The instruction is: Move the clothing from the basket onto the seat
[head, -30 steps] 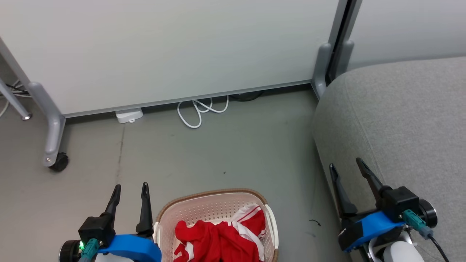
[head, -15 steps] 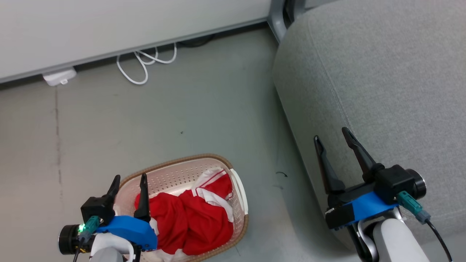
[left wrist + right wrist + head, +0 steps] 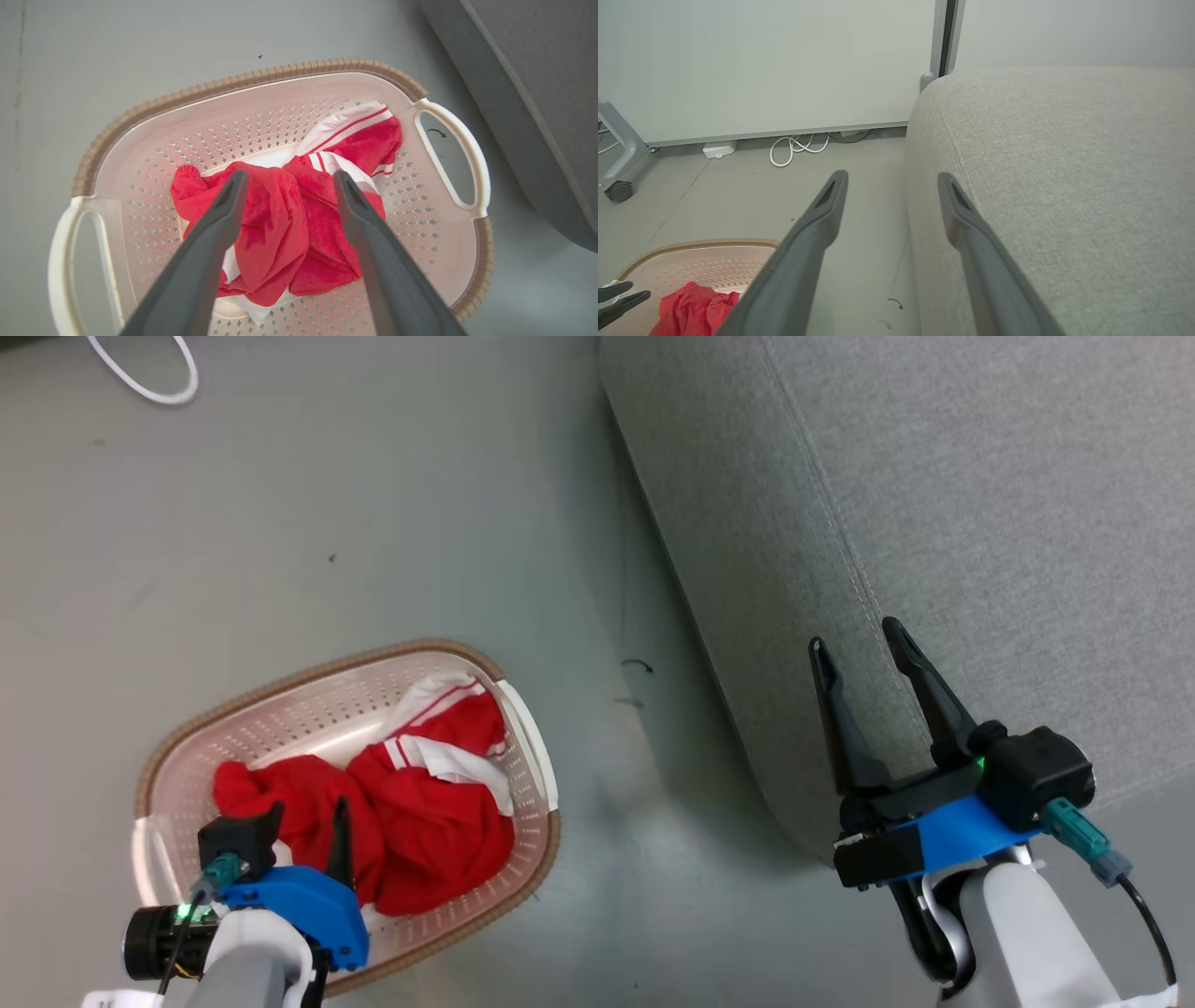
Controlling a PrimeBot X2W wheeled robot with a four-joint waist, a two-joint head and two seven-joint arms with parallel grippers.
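Observation:
The cream perforated basket (image 3: 327, 665) with a brown rim stands on the floor at the lower left. Inside it lies the clothing (image 3: 420, 803), crumpled red fabric with white striped panels. My left gripper (image 3: 308, 810) hangs open just above the red heap, and in the left wrist view its fingers (image 3: 289, 175) straddle the clothing (image 3: 369, 140) without closing on it. The grey seat (image 3: 934, 476) takes up the right side. Over its rounded front edge my right gripper (image 3: 854, 635) stands open with nothing in it, as the right wrist view (image 3: 893, 176) confirms.
Bare grey floor (image 3: 597, 569) separates basket and seat. A white cable (image 3: 794, 147) and a small white adapter (image 3: 718, 149) lie at the foot of a pale wall panel (image 3: 761, 60). A castered grey frame leg (image 3: 619, 189) stands far left.
The head camera has tipped down and turned, so the whole picture has shifted. My left gripper has gone from beside the basket to over the clothing. Both grippers stay open.

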